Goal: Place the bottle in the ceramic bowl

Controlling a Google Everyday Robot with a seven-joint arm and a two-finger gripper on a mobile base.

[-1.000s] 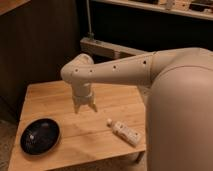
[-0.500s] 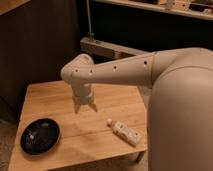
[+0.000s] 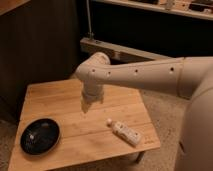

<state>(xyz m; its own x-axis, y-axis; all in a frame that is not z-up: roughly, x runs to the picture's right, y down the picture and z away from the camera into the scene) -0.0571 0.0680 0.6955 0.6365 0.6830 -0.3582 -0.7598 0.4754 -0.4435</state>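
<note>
black bowl [image 3: 40, 136] at left front of wooden table [image 3: 65, 95]. gripper [image 3: 92, 104] hangs over table middle, jaws spread, holding nothing. bottle [image 3: 125, 132] lies flat near right front edge, cap toward gripper, well apart from bowl. risk: off-centre pinch on rounded body could roll or nudge it off edge; mistimed release could miss shallow bowl.

The bench [image 3: 55, 95] holds two things. The bowl [image 3: 48, 143] sits on its front left corner. The bottle [image 3: 126, 132] lies on its side near the front right edge, well apart from the bowl, with its cap [image 3: 108, 121] pointing back and left. The arm [image 3: 145, 75] reaches in from the right. The gripper [image 3: 92, 103] hangs over the middle of the bench, between bowl and bottle and a bit behind them, touching neither.
</note>
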